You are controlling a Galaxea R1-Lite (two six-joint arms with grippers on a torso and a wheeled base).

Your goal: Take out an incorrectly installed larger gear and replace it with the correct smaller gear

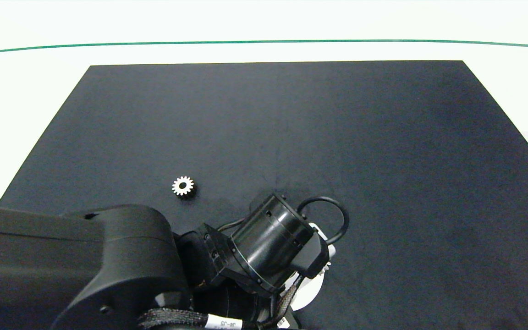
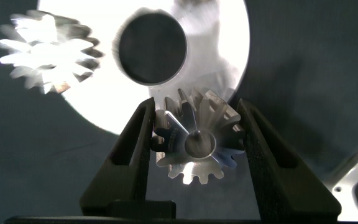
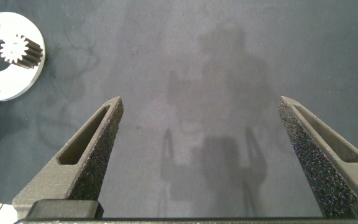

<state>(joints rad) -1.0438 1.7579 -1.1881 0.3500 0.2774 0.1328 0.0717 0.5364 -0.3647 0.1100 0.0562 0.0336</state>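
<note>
The left gripper (image 2: pixel 196 146) is clamping the larger gear (image 2: pixel 196 144), a silver metal wheel with long tapering teeth and a round centre bore, its two dark grey fingers (image 2: pixel 129 155) pressing against the teeth on either side. Just beyond the fingertips, a round white metal plate (image 2: pixel 229 56) is lying on the black mat (image 1: pixel 337 137), carrying a dark circular hole (image 2: pixel 152 48) near the held gear and a second silver pointed-tooth gear (image 2: pixel 48 53) farther off to one side. Whether the clamped gear is touching the plate or hanging clear of it cannot be told.

Seen from above, the left arm (image 1: pixel 108 266) is reaching in low over the mat's near edge and covering most of the plate. The smaller gear (image 1: pixel 183 186), a flat bright disc with stubby teeth and a wide black centre hole, is lying alone on the mat, apart from the arm's wrist and off the plate.

The right gripper (image 3: pixel 201 155) is hanging over bare mat with its fingers spread wide and nothing between them; the plate is sitting well off to one side of it.
</note>
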